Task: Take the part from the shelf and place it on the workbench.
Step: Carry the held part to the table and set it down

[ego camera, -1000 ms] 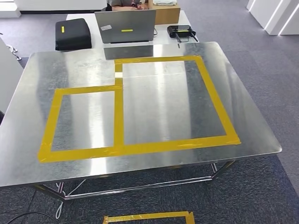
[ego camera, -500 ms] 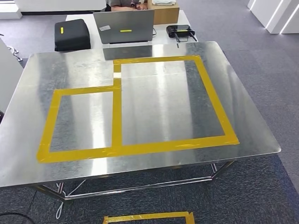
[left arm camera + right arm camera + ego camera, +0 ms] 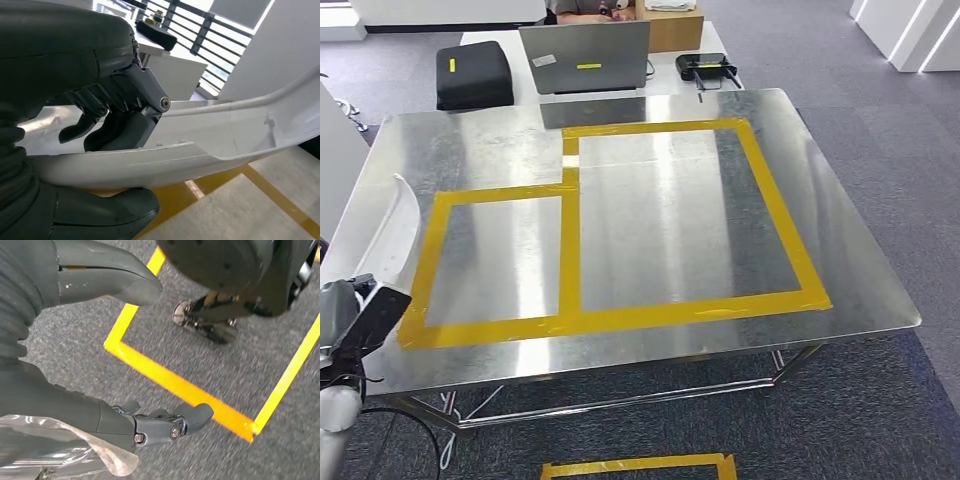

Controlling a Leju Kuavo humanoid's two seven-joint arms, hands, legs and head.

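Closest to the robot, at about 8 o'clock in the head view, the left arm (image 3: 354, 320) has just come into the picture; half a second ago that corner showed nothing but table. With it comes the white part (image 3: 392, 225), a long curved plastic piece that now rises over the left edge of the table (image 3: 848, 250). In the left wrist view the left hand (image 3: 109, 112) holds the white part (image 3: 226, 145), with dark fingers (image 3: 81, 127) on one side and the thick thumb (image 3: 102, 210) on the other, so the grip looks firm. Under the part you can see yellow tape on shiny metal, so it hangs just above the table and I think it is not put down yet. The right hand (image 3: 158, 425) hangs low over the grey carpet and a yellow tape line (image 3: 177, 385) on the floor; its fingers are stretched out and hold nothing. Farther out, in the middle of the table, two yellow tape boxes (image 3: 573, 250) sit side by side, a small one at 9 o'clock and a big one at 12 to 3 o'clock. The part is nearest the small box. Past the table, at 12 o'clock, stand a laptop (image 3: 584, 57) and a black bag (image 3: 475, 74). I think the carrying is nearly done, and the next job is to lower the part gently and let go.
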